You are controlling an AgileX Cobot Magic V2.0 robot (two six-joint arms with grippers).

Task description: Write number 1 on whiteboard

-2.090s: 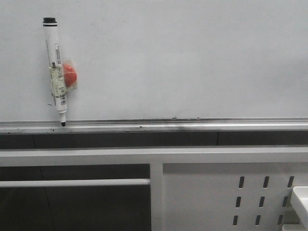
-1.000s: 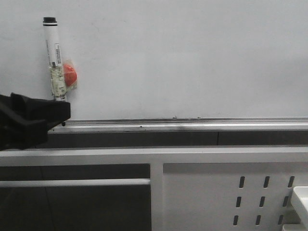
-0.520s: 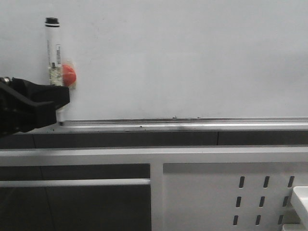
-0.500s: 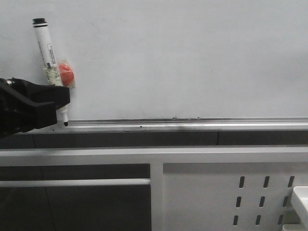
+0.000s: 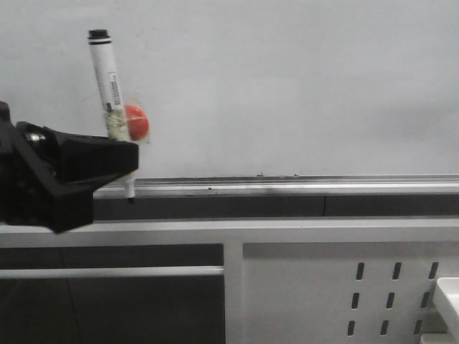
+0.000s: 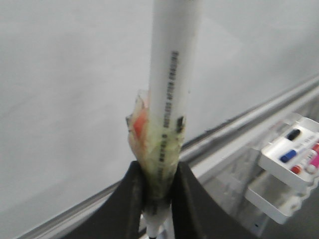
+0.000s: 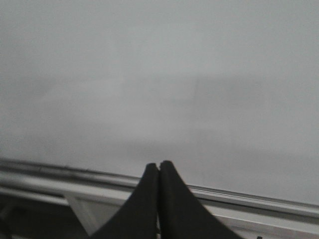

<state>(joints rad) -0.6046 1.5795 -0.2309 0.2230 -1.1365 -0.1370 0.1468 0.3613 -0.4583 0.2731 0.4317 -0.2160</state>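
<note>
White board surface (image 5: pixel 301 86) beside our left gripper (image 6: pixel 158 199) bears no stroke; we have the marker (image 5: pixel 109 82) clamped, tip down. Our right gripper (image 7: pixel 159 172) is pressed together, empty.

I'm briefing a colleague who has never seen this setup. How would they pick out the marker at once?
Start at the large whiteboard and follow its silver tray rail to the left end. The marker stands there nearly upright, black cap on top, clamped low down in the left tool. It alone has a red lump taped to its white barrel.
</note>
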